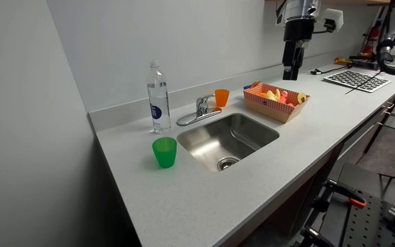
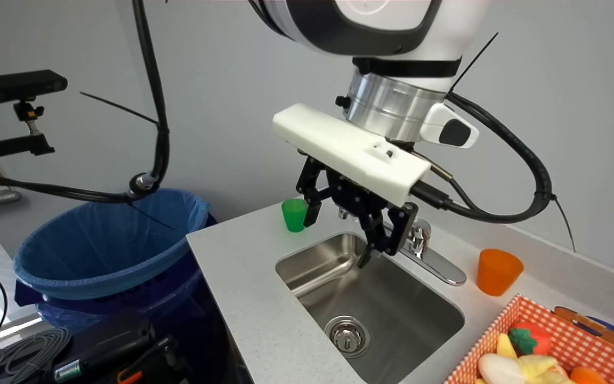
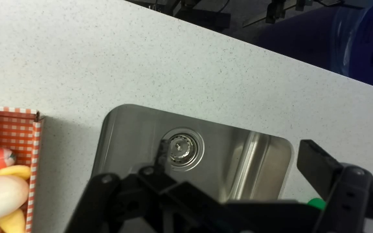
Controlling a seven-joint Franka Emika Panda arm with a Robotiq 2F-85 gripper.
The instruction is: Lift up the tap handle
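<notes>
The tap handle (image 1: 207,97) is a short chrome lever on top of a small chrome faucet (image 1: 197,116) behind the sink. It looks lowered, close above the faucet body. In an exterior view the faucet (image 2: 419,242) shows just behind my gripper, which partly hides it. My gripper (image 2: 339,237) is open and empty, in the air above the sink and apart from the handle. It also hangs high in an exterior view (image 1: 290,73). In the wrist view its fingers (image 3: 235,149) are spread wide over the sink, and the handle is out of view.
The steel sink (image 1: 218,137) is in the counter before the faucet. A clear bottle (image 1: 159,103) and a green cup (image 1: 165,152) stand on one side. An orange cup (image 1: 222,98) and a checkered basket (image 1: 266,108) of toy food stand on the other.
</notes>
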